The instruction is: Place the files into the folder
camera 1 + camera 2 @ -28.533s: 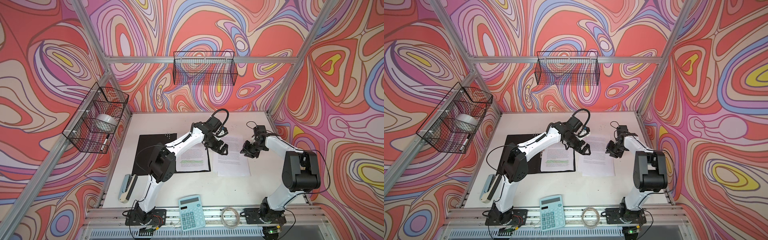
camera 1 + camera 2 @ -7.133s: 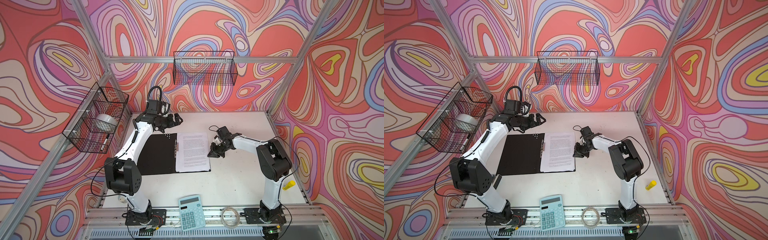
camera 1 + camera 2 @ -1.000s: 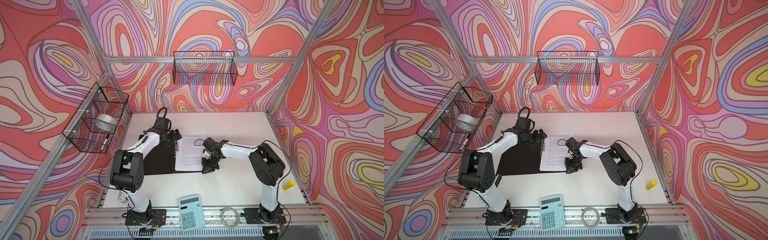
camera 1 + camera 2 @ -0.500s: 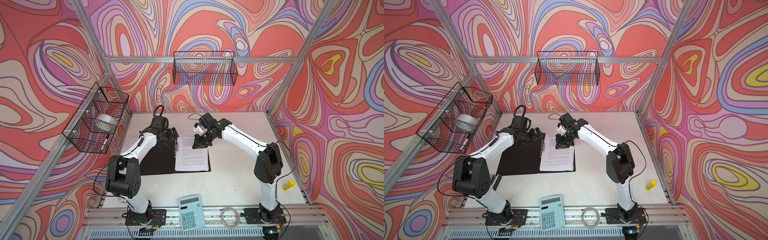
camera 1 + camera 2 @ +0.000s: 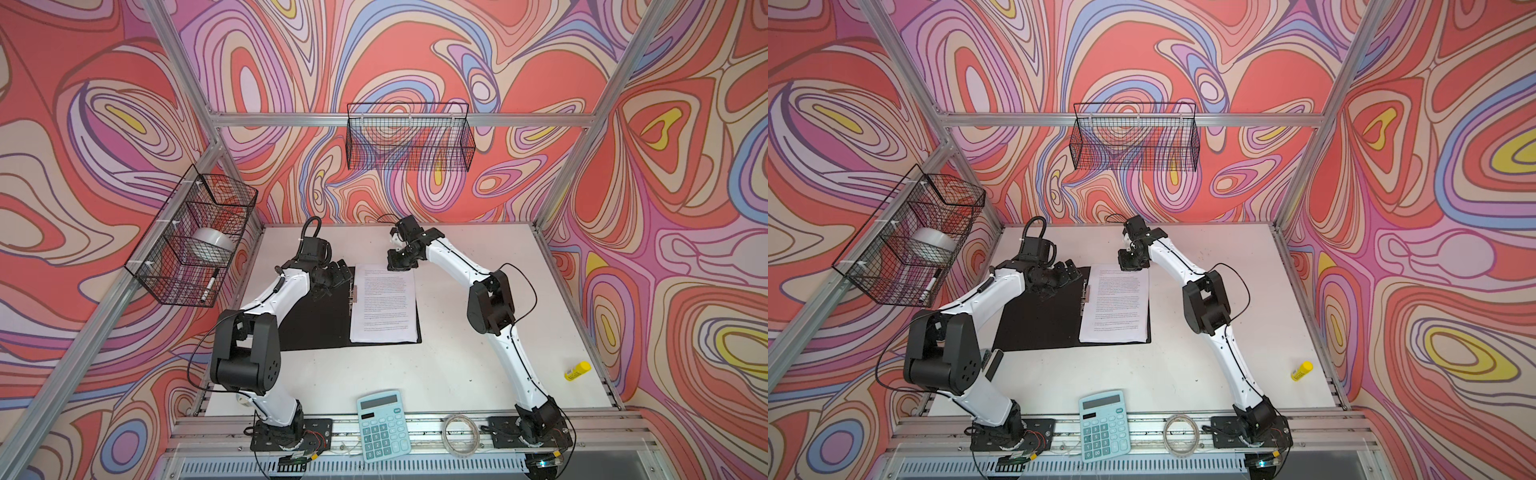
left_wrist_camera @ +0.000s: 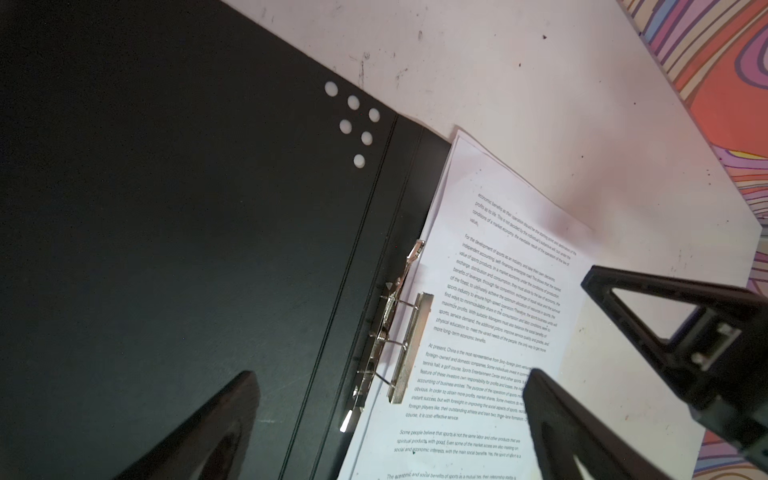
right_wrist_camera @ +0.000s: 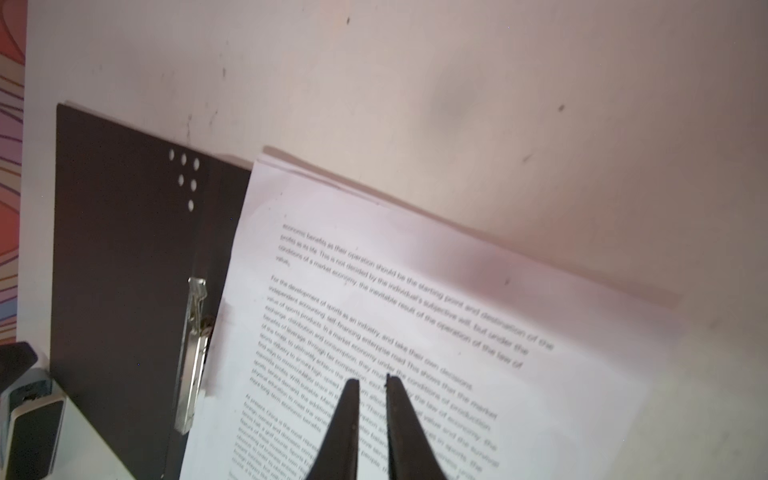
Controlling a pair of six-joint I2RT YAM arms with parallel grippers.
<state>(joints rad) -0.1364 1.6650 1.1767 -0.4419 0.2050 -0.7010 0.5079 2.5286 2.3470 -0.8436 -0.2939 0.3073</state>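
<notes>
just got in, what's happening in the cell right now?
Two arms are filing papers. The folder lies open on the table, black inside up, and the files lie on its right half beside the metal clip. The left gripper hovers open near the clip; the right gripper, nearly shut and empty, hangs over the files' far edge.

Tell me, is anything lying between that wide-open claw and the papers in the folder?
Nothing visible does. The left gripper hangs open over the metal clip and the edge of the papers, which lie on the open black folder.
</notes>
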